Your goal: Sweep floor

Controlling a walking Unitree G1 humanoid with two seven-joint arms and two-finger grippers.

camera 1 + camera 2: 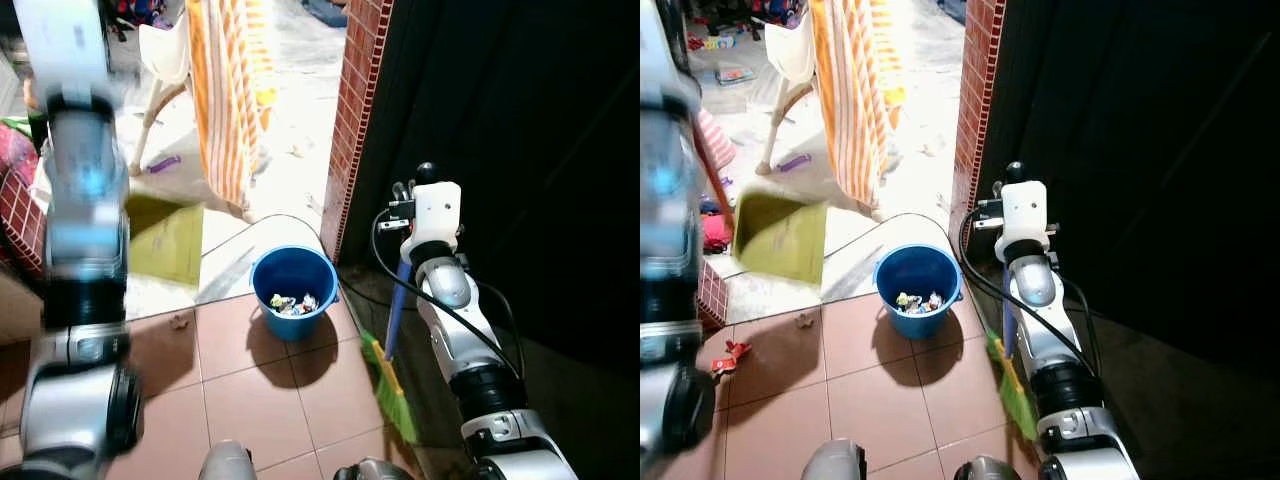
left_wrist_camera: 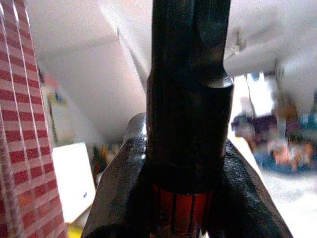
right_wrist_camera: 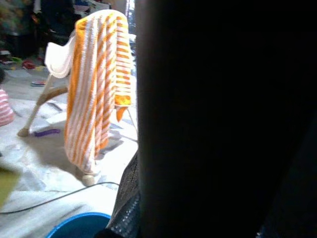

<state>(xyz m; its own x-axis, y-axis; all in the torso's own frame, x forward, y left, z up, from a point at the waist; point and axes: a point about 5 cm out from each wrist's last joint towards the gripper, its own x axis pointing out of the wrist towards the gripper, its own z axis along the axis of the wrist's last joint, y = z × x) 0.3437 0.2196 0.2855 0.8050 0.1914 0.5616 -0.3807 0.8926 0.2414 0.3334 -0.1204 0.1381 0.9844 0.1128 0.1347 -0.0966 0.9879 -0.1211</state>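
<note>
We note right claw (image 1: pixel 405 200) at centre right gripping blue-handled broom (image 1: pixel 392 372), left claw (image 2: pixel 185 163) pinching dark handle (image 2: pixel 190 89), blue bucket (image 1: pixel 293 280) of litter centre frame, green dustpan (image 1: pixel 780 235) upper left.

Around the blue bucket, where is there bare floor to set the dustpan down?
Bare terracotta tiles lie in front of the round blue plastic bucket, between the left arm and the green-bristled broom. The bucket's right side is crowded by that broom and the red brick pillar. The flat green dustpan hangs on the bucket's left.
</note>
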